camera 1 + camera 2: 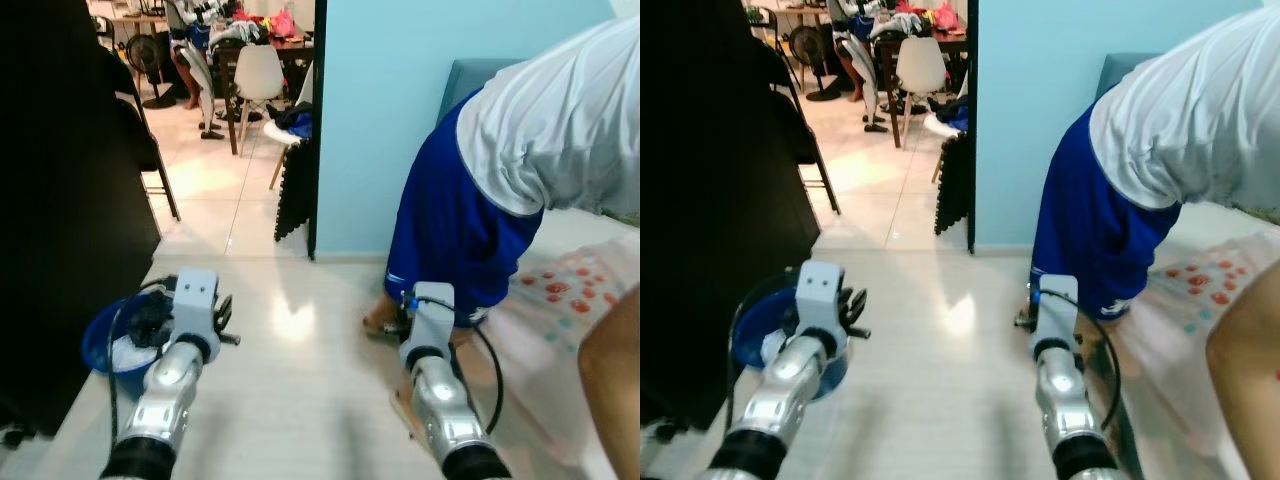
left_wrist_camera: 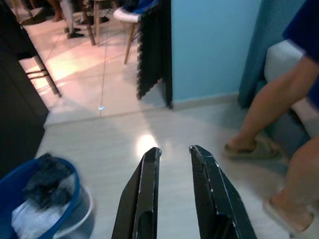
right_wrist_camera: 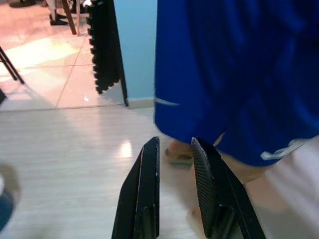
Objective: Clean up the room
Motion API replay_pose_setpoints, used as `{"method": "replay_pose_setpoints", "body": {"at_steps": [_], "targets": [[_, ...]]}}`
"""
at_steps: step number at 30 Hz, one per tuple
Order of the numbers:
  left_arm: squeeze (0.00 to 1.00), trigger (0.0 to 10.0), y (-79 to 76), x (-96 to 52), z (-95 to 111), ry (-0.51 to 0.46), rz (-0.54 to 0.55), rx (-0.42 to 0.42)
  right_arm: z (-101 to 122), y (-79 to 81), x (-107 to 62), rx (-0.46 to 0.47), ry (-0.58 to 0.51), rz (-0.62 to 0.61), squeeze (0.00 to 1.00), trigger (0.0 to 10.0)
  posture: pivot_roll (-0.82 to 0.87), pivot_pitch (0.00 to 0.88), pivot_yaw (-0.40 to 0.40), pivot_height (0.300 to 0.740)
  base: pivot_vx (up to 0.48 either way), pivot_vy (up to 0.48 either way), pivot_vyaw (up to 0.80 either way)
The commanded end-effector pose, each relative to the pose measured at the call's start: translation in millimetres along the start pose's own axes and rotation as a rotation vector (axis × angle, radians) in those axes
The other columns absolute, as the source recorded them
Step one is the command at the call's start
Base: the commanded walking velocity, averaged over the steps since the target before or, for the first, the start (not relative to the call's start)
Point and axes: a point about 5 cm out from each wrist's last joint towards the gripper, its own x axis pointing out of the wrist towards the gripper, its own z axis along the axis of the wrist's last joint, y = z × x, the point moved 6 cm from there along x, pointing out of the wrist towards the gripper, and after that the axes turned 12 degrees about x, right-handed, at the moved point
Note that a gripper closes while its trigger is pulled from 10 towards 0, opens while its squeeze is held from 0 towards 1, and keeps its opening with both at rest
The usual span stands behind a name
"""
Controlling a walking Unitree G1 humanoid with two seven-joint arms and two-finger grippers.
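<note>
While a person point(image 1: 520, 150) in blue shorts and a white shirt is bending over a bed point(image 1: 580, 290) just ahead on the right, both arms are being held forward over the pale floor point(image 1: 300, 400). The left gripper point(image 2: 174, 152) and the right gripper point(image 3: 174, 142) are each being carried with fingers slightly apart and nothing between them. A blue bin point(image 2: 30, 199), partly filled with dark and white rubbish, is being shown low on the left beside a black cabinet point(image 1: 60, 200). Contact with the person's sandalled feet point(image 2: 249, 147) is being risked, since the right gripper is being pointed straight at them; any advance could also knock the bin over.
</note>
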Motion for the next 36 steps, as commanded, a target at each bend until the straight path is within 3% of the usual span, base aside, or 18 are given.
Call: {"method": "replay_pose_setpoints", "body": {"at_steps": [1,12,15,19,23,36], "targets": [[0.0,10.0,4.8,-3.9,-8,0.022,0.013,0.012,-4,4.2,-0.7,0.008,0.016,0.005,0.0,10.0,0.09,0.0,-0.019,0.731,0.0,0.0,0.0],[0.0,10.0,0.4,-11.4,-17,0.043,-0.017,0.046,-6,7.2,-0.1,0.016,0.027,0.015,0.0,10.0,0.1,0.0,-0.022,0.731,0.0,0.0,0.0],[0.0,10.0,4.9,-18.3,-43,0.143,0.024,0.038,-14,11.3,-1.3,0.0,0.057,0.038,0.0,10.0,0.1,0.0,-0.031,0.731,0.0,0.0,0.0],[0.0,10.0,5.3,-21.6,-56,0.186,0.04,0.017,-20,13.3,-2.1,-0.01,0.085,0.052,0.0,10.0,0.1,0.0,-0.034,0.731,0.0,0.0,0.0],[0.0,10.0,0.1,-28.5,-75,0.253,0.046,0.045,-45,18.3,-8.0,-0.062,0.191,0.08,0.0,10.0,0.09,0.0,-0.031,0.731,0.0,0.0,0.0],[0.0,10.0,-2.3,-26.8,-75,0.251,0.049,0.047,-50,15.8,-11.0,-0.064,0.2,0.076,0.0,10.0,0.09,0.0,-0.037,0.731,0.0,0.0,0.0]]}}
